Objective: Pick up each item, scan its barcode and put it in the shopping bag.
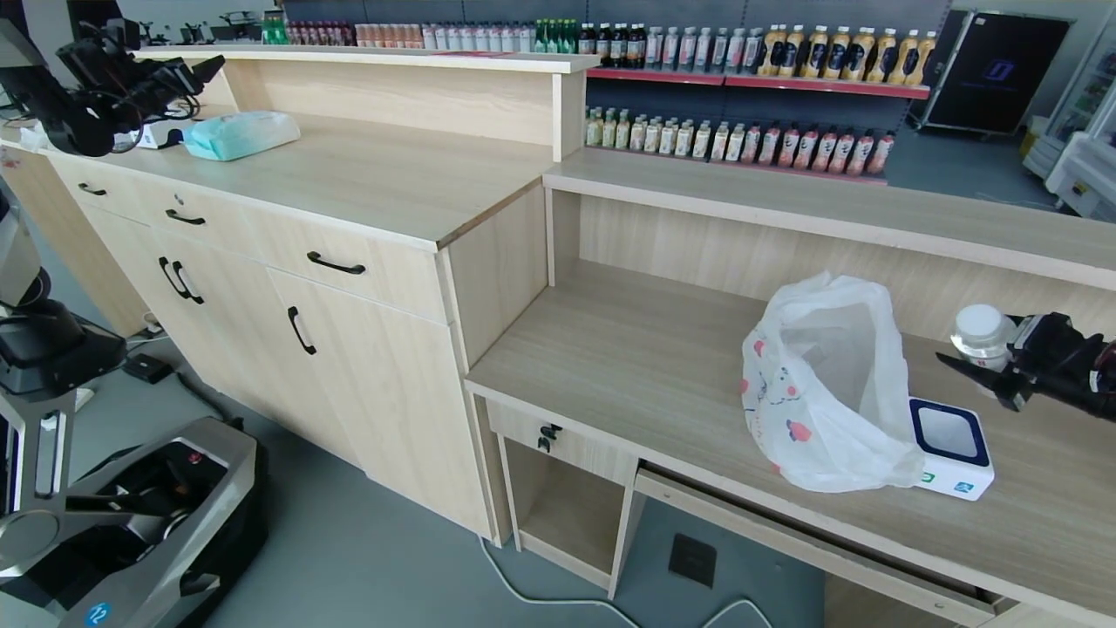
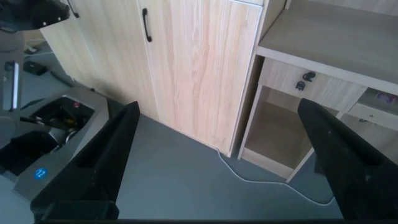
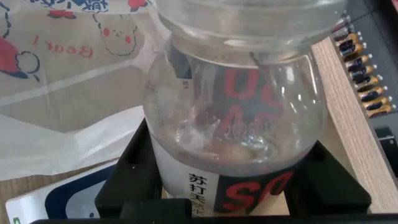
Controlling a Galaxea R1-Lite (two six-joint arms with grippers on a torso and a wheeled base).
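Note:
My right gripper is shut on a clear bottle with a white cap, held upright just right of the shopping bag. Up close, the bottle carries a red and black label and sits between the black fingers, over the edge of the scanner and the bag. The white, blue-rimmed scanner stands on the lower counter against the bag's right side. My left gripper is open, in front of the high counter's doors, above the floor; a teal tissue pack lies on that counter.
The high counter with drawers and doors stands left; the lower desk stretches right, with a raised back ledge. Drink shelves line the back wall. A small white box lies near the tissue pack.

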